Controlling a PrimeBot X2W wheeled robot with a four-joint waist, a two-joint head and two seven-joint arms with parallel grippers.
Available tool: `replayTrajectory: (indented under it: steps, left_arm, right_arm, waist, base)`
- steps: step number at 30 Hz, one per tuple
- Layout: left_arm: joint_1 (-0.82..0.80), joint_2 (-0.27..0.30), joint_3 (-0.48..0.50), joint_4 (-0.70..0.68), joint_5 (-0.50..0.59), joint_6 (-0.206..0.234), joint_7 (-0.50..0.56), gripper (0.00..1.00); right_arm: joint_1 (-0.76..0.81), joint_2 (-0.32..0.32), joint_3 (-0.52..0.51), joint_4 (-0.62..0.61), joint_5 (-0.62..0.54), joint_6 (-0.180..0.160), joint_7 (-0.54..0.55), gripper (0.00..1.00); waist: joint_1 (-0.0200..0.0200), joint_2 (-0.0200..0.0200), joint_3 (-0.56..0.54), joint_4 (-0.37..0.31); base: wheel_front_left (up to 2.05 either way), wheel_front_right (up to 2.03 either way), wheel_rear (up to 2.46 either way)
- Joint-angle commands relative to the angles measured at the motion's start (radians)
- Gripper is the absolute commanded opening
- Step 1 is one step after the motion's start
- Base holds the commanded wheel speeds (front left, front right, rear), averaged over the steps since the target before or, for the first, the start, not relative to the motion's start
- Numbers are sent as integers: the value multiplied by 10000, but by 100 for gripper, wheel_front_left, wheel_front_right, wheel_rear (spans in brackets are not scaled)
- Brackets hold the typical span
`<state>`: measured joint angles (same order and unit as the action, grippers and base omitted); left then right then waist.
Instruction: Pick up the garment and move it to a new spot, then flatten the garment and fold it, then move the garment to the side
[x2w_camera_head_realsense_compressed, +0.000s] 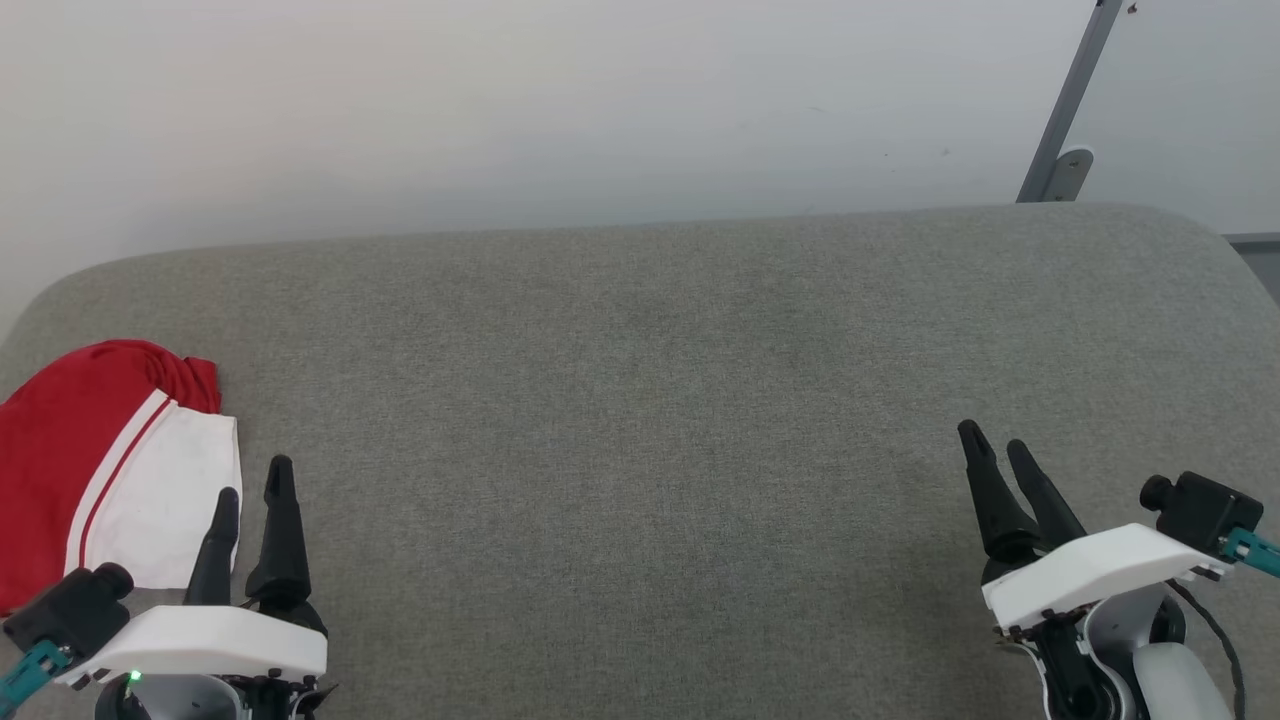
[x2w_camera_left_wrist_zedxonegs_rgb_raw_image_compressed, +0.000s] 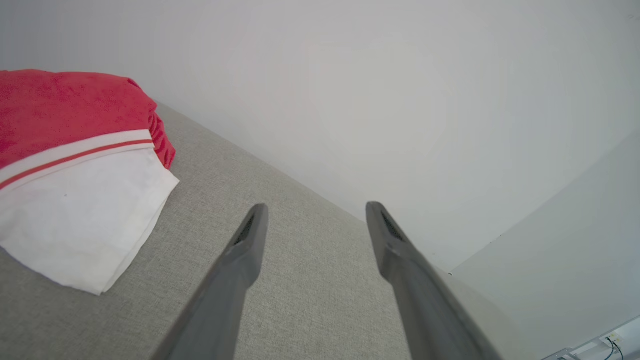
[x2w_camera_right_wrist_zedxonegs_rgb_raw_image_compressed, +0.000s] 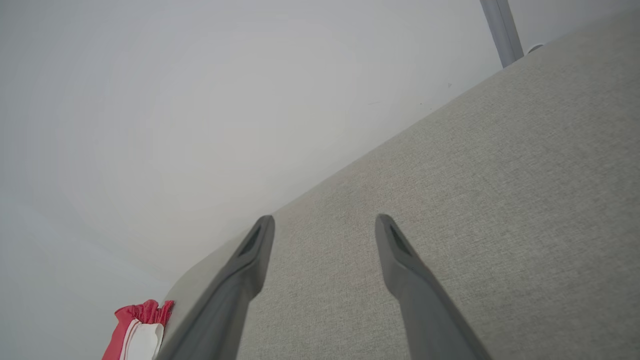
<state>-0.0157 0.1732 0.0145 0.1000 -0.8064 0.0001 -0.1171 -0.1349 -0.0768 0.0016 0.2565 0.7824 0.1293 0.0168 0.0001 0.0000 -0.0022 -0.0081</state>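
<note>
The garment (x2w_camera_head_realsense_compressed: 95, 450) seems soft and light; I would pinch its white edge, just beside my left gripper (x2w_camera_head_realsense_compressed: 254, 478). My right gripper (x2w_camera_head_realsense_compressed: 995, 436) is well apart from it. Both have fingers spread, empty.

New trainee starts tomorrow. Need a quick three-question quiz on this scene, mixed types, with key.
1. True or false: the soft red fabric shirt with white sleeves lies at the left end of the grey fabric-covered surface.
2. Pick one. The left end effector is: A) shut on the shirt; B) open and empty, beside the shirt; C) open, pressing on the shirt's red part.
3. Fill in: the right end effector is open and holds ____.

Key: 1 true; 2 B; 3 nothing.
</note>
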Motion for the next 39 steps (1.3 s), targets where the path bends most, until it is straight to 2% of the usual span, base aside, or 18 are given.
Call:
replayTrajectory:
  steps: [1, 22, 39]
  left_arm:
    - [-27, 87, 12, -170, 271, -28, -113, 100]
    - [160, 27, 43, -442, 2493, -294, -650, 100]
    - [318, -44, 124, -512, 3878, -464, -1006, 100]
  right_arm:
    - [-270, -7, 43, -159, -247, 17, -91, 100]
    - [-351, 55, 213, -330, -2043, 20, -361, 100]
    - [-395, 89, 247, -413, -3309, 20, -566, 100]
  waist:
    - [-1, 0, 4, -1]
    - [-1, 0, 8, -17]
    - [-1, 0, 2, -32]
  base:
    - [0, 0, 0]
    - [0, 0, 0]
    - [0, 0, 0]
